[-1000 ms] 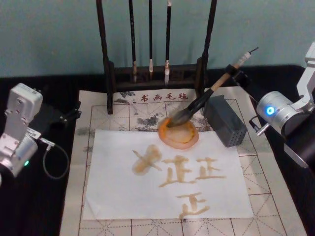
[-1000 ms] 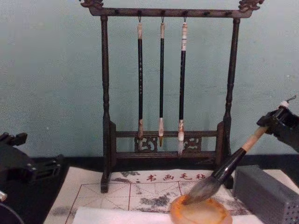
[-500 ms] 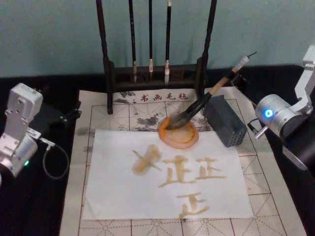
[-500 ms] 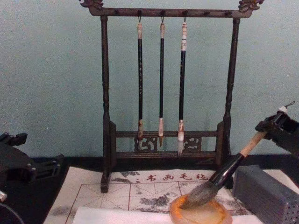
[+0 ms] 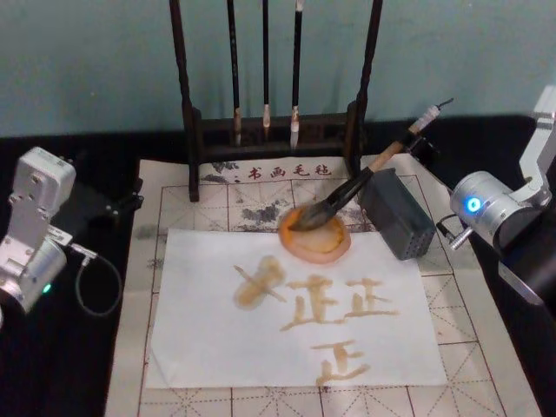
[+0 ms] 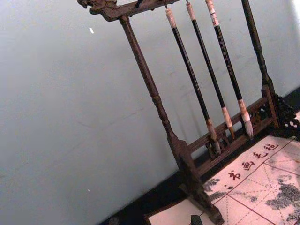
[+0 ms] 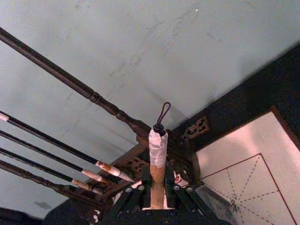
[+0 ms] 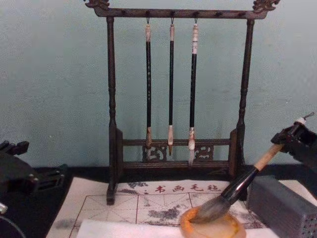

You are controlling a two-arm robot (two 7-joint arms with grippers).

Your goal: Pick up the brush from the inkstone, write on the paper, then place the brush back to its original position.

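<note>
Your right tool is clamped on the brush near its white-wrapped end — bristles resting in the inkstone. Light, stiff handle, soft wet head — hold high. Left tool parked; grip state unreadable.

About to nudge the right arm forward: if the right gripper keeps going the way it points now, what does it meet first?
Probably the brush rack's right post: the right gripper, holding the brush, faces it in the wrist view. Depth is unclear, so it might pass beside it.
</note>
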